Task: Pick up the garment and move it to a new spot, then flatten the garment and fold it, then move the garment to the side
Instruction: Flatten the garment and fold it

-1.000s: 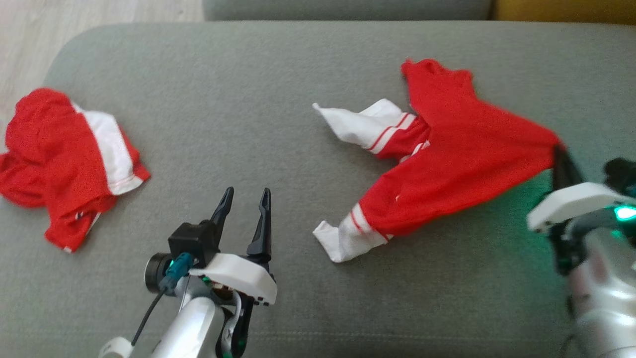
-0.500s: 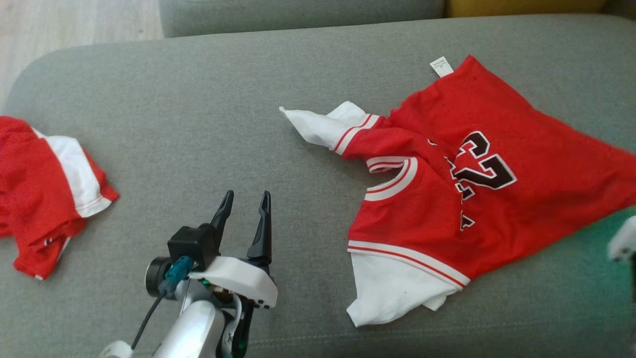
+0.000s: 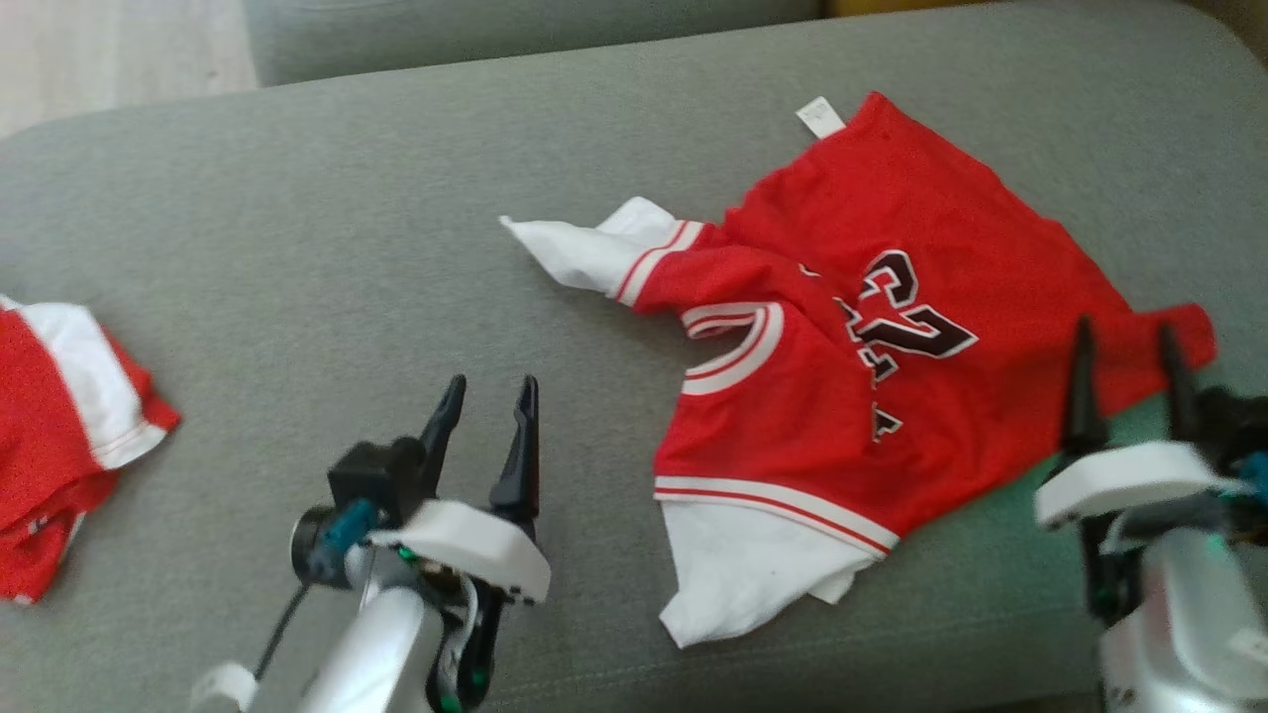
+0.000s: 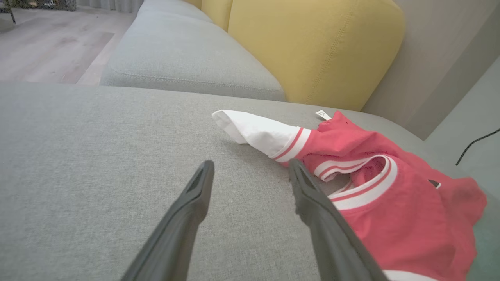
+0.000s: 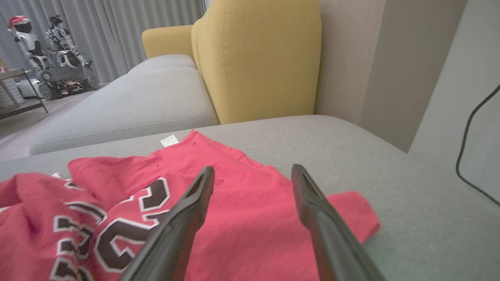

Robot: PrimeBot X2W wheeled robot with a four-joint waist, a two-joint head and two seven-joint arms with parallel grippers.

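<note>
The garment (image 3: 852, 356) is a red jersey with white sleeves and a black number, lying rumpled on the grey sofa cushion (image 3: 396, 248). Its white sleeve (image 4: 258, 130) points left and its red corner (image 5: 351, 218) lies to the right. My right gripper (image 3: 1124, 332) stands open over that red corner, holding nothing; the right wrist view shows its fingers (image 5: 183, 214) spread above the red cloth (image 5: 242, 218). Well left of the jersey, my left gripper (image 3: 487, 388) is open and empty above bare cushion, with the jersey's collar (image 4: 363, 183) just beyond its right finger.
A second red and white garment (image 3: 59, 426) lies bunched at the cushion's left edge. A yellow backrest (image 5: 258, 58) rises behind the cushion, with another grey seat (image 4: 183, 58) beyond. A black cable (image 5: 468, 128) hangs down the wall at the right.
My right gripper was shut on the jersey's edge, pulling it taut; now it is open and the jersey lies spread, number up. The head view has shifted right. The left gripper has moved a little sideways.
</note>
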